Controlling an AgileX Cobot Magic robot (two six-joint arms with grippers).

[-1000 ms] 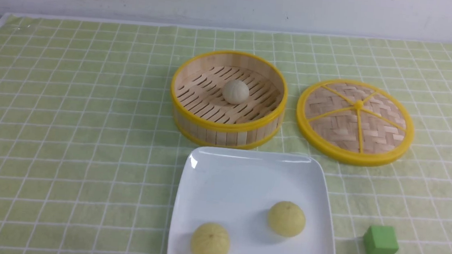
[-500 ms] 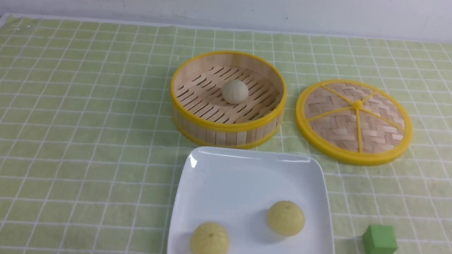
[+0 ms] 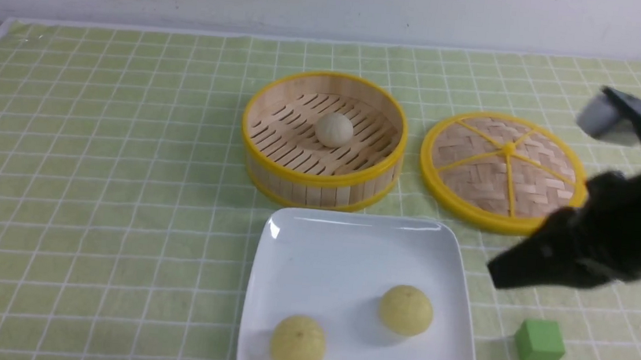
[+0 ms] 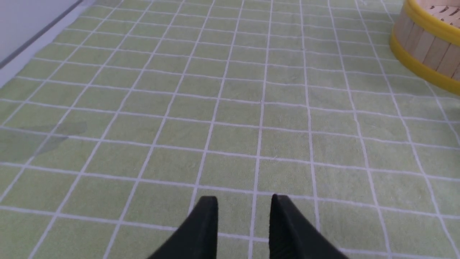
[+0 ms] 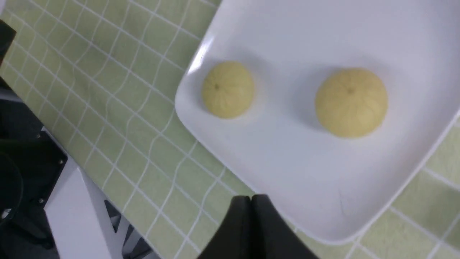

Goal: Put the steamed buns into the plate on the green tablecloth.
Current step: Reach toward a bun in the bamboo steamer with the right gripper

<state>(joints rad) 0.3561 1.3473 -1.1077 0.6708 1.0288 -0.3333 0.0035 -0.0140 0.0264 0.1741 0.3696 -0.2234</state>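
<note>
The right claw (image 3: 500, 272) is shut, its two fingertips pressed together with nothing between them. It hangs just beside the right edge of the white plate (image 3: 359, 264), and the right arm (image 3: 637, 202) reaches in from the right side of the front view, blurred.

Closest to the claw among the buns is one pale yellow bun (image 3: 406, 310), in the plate, to the claw's left and nearer the camera. The other pale yellow bun (image 3: 298, 344) also sits in the plate, farther to the claw's left and nearer the camera still. Each shows a small dimple on top, and the two lie apart.

The green cube (image 3: 539, 343) is on the camera side of the claw and slightly to its right, outside the plate. Beyond the claw lies the woven lid (image 3: 501, 167), yellow-rimmed, with its right edge partly covered by the arm.

Farther off, beyond the claw and to its left, stands the round bamboo steamer (image 3: 324, 140), just behind the plate. The off-white bun (image 3: 334, 130) rests inside it, on the slatted bottom.

The green tablecloth (image 3: 94, 183), gridded in white, spreads under all of this and far out to the claw's left. Well apart from the right claw, the left claw (image 4: 244, 197) is over the cloth, open by a narrow gap, holding nothing.
</note>
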